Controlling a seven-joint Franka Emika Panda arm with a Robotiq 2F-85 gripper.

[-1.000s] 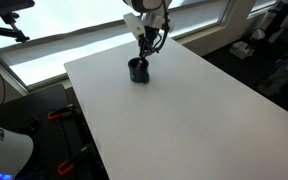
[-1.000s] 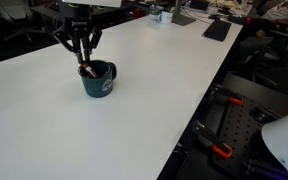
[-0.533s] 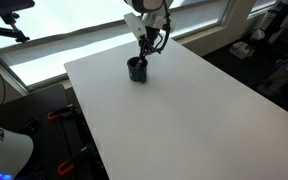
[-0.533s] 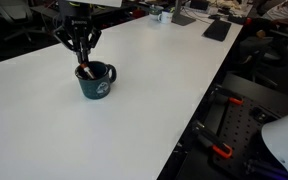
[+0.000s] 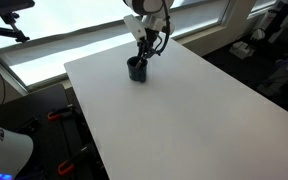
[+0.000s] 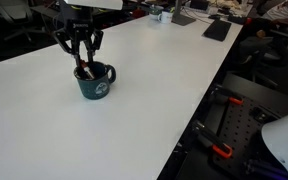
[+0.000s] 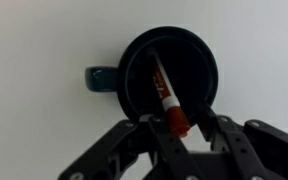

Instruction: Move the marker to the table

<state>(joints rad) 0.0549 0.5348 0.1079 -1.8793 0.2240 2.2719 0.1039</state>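
The marker [image 7: 164, 95], white-bodied with a red end, leans inside the dark teal mug [image 7: 189, 60], red end up over the rim. That mug stands on the white table [image 5: 184, 110] near its far edge in the first exterior view [image 6: 96, 82]. My gripper [image 7: 181, 122] hangs straight above the mug, open a little. Its fingers stand on either side of the marker's red top, with a gap showing on the right side. An exterior view has the gripper [image 6: 82, 65] just over the mug's rim, with the marker [image 6: 85, 70] poking up between the fingers.
The mug's handle [image 7: 97, 78] points left in the wrist view. Window sills run behind the table [image 5: 74, 45]. A dark flat object [image 6: 217, 30] lies at the table's far end. Floor gear with orange clamps [image 6: 224, 152] sits beside the table edge.
The fingers have spread apart from the marker's top, where they were shut before. The arm stays in place; mug and marker have shifted slightly.
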